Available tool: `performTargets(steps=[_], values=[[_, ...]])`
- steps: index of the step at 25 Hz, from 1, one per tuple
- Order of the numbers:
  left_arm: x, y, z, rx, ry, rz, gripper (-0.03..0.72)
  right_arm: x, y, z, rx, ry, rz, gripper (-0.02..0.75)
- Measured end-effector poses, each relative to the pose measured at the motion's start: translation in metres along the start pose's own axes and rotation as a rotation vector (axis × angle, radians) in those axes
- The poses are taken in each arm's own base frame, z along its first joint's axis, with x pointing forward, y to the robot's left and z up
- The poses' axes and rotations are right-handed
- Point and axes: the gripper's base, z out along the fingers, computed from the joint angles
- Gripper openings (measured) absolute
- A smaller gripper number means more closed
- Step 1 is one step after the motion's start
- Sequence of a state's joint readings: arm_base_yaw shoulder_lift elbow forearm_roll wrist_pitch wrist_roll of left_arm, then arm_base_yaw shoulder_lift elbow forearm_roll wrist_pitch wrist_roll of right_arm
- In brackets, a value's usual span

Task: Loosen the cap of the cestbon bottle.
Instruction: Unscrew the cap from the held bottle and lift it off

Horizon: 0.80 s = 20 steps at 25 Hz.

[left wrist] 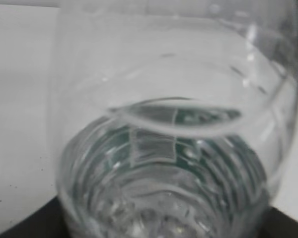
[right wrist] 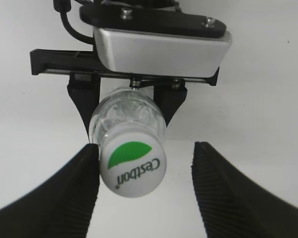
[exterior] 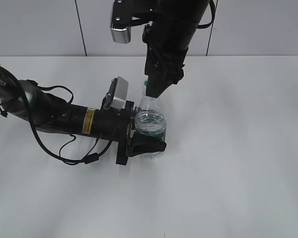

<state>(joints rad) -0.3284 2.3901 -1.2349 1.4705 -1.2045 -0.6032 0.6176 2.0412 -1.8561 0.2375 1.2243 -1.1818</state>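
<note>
White bench [exterior: 238, 173] runs back to a pale panelled wall, and the bottle [exterior: 151, 124] stands upright near its middle. From the exterior view, the left claw [exterior: 148, 140] comes in sideways from the left and closes around the bottle's lower body, fingers on either side of the green label band. The right claw [exterior: 153, 89] hangs straight down over the bottle's top, its tips at neck height, hiding the cap.

Left wrist view: the bottle fills almost everything, clear wall close to the lens, water and the green label low down. The claw's fingers show dark at the bottom edge, on either side of the bottle.

Right wrist view: looking down on the bottle, the cap [right wrist: 133, 166] shows white with a green leaf. The right claw is open around it and off centre: the left finger [right wrist: 64, 198] touches or nearly touches the cap's edge, while the right finger [right wrist: 228, 193] stands well apart. Beyond the bottle, the left claw's fingers clamp its body.

Risk, as I judge it: closing from this offset would push the cap sideways and tilt the bottle in the lower grip, so the twist could slip.
</note>
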Motion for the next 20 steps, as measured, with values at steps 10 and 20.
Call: performTargets(steps=[10, 20], values=[[0.0, 0.0, 0.0, 0.001, 0.0, 0.0, 0.407, -0.002, 0.002, -0.01, 0.019, -0.016, 0.026, 0.482], [0.0, 0.0, 0.0, 0.0, -0.001, 0.0, 0.407, -0.012, 0.007, -0.053, 0.095, -0.093, 0.281, 0.482]])
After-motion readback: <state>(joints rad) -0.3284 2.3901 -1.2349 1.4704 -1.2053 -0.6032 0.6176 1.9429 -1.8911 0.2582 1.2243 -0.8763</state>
